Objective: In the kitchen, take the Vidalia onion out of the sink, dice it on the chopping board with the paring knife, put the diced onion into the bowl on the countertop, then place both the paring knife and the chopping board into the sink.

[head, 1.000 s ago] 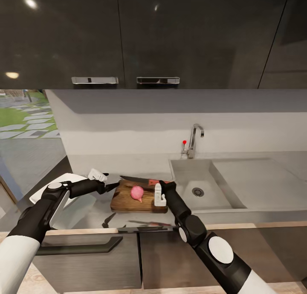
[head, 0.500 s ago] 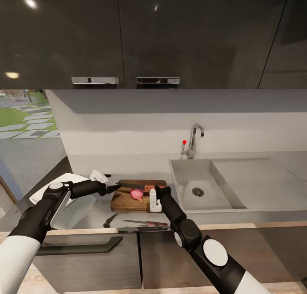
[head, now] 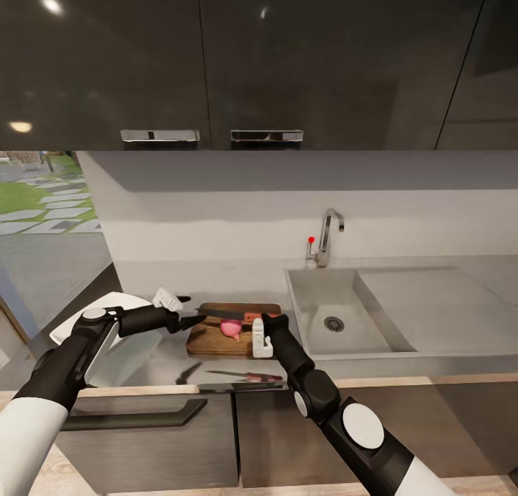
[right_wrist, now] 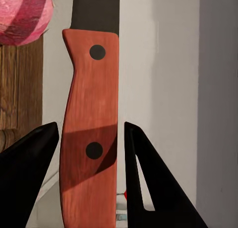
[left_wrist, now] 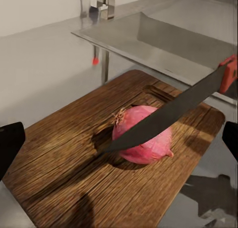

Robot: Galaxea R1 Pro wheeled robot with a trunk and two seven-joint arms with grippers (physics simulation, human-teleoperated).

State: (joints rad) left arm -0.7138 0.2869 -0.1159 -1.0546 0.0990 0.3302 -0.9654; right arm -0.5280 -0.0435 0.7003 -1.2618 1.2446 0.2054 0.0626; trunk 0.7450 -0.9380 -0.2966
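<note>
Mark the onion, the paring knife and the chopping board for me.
onion (left_wrist: 144, 138): left wrist view, its pink side below the blade.
paring knife (right_wrist: 90, 104): right wrist view, middle of the red-orange handle.
chopping board (left_wrist: 74, 153): left wrist view, bare wood beside the onion.

We are in a home kitchen. A steel sink (head: 338, 316) with a round drain is sunk into a long grey bench (head: 237, 276), and a curved chrome tap (head: 329, 235) with a red knob stands just behind the sink. Dark glossy cupboards (head: 237, 64) with metal handles hang above it. Left of the sink a wooden chopping board (head: 216, 337) carries a pink onion (head: 231, 328). Far left of the sink, a garden path (head: 43, 208) shows outside.
</note>
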